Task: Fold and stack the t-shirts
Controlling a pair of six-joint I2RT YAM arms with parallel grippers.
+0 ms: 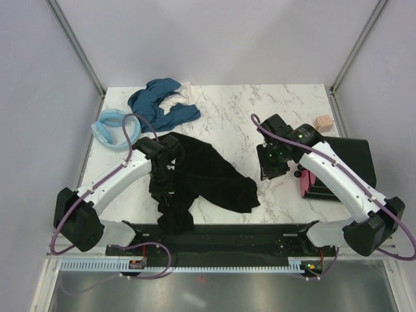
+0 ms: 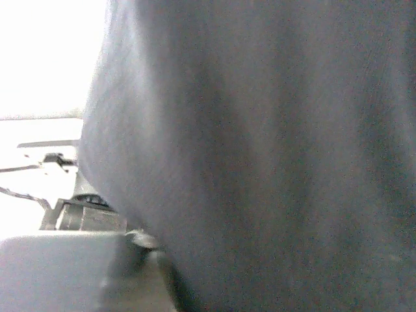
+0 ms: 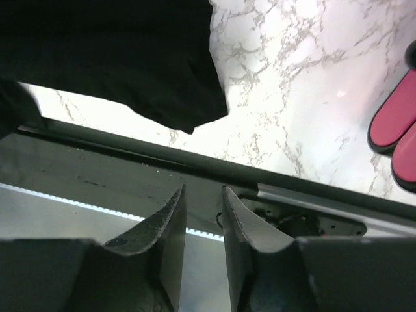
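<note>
A white marble-patterned table (image 1: 260,110) is recorded, with both arms bolted at its near edge. The largest item on it, a crumpled black t-shirt (image 1: 214,179), is found unfolded left of centre; one end is bunched at the near edge and one corner is extended toward the middle of the table.

The left gripper (image 1: 162,166) is raised over the left part of this shirt and is in contact with it. In the left wrist view the lens is almost wholly covered by dark cloth, so the fingers are hidden; whether they are parted or pinching the fabric cannot be told.

The right gripper (image 3: 203,195) is held above the table just right of the shirt's corner and apart from it; its fingers (image 3: 162,227) are seen parted by a narrow gap, with nothing between them.

At the right edge a bulky black box-like case is set; stiff pink pieces with black rims are noted at its near left side.

At the far left corner a loose heap is noted: a teal-blue t-shirt (image 1: 159,104); a light blue ring-shaped object against its near left side; a white t-shirt (image 1: 188,91) at its far right side.

A small pinkish-beige block (image 1: 323,121) is set just beyond the black box-like case, near the right edge.
</note>
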